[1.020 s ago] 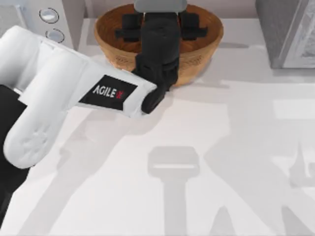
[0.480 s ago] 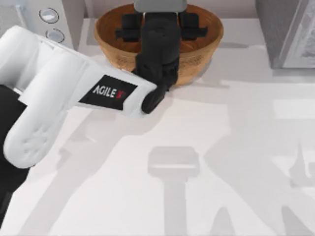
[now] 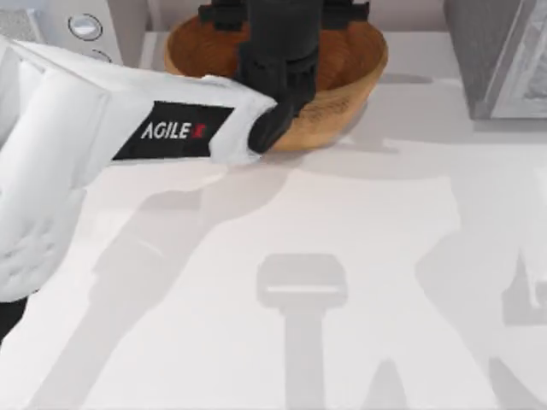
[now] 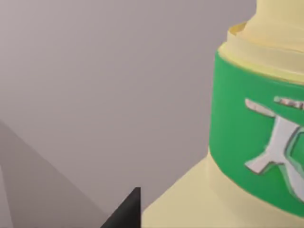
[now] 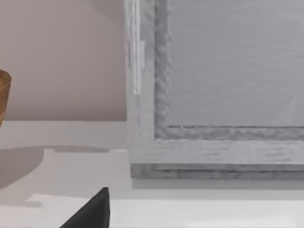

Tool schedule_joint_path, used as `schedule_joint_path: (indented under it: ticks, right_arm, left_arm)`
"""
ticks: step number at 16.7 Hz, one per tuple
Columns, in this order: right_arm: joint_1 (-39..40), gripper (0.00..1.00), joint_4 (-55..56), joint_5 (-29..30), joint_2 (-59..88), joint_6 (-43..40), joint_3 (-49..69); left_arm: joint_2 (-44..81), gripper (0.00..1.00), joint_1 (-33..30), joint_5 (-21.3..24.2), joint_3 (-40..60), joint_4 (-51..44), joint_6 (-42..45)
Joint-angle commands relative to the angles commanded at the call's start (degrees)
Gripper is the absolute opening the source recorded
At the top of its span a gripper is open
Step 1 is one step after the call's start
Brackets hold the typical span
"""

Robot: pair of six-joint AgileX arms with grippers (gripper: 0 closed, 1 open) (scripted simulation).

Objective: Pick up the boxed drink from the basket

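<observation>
At the top centre, the left gripper (image 3: 282, 17) hangs over the basket (image 3: 350, 94). The boxed drink (image 4: 256, 142) sits close by its finger; I cannot tell its grip.

At the far left corner of my white table (image 3: 359, 256) stands a pale appliance (image 3: 77, 26) with two round dials on its face, one above the other. At the far right corner sits a grey cabinet-like box (image 3: 500, 55) with a mottled frame; from my right wrist its framed panel (image 5: 228, 66) rises just above the tabletop, with a plain pinkish-beige wall (image 5: 61, 57) behind it. Soft grey shadows lie across the table's middle and right side.
</observation>
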Motion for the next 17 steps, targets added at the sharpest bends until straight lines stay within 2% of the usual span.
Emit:
schedule_joint_path:
  ticks: [7, 13, 17]
  right_arm:
    - [0.0, 1.0, 0.0, 0.0, 0.0, 0.0, 0.0]
    - [0.0, 1.0, 0.0, 0.0, 0.0, 0.0, 0.0]
    - [0.0, 1.0, 0.0, 0.0, 0.0, 0.0, 0.0]
  left_arm:
    - [-7.6, 0.0, -0.1, -0.2, 8.3, -15.8, 0.1]
    - [-8.0, 0.0, 0.0, -0.2, 8.9, -17.0, 0.2]
    - [-13.6, 0.0, 1.9, 1.5, 4.6, -18.2, 0.2]
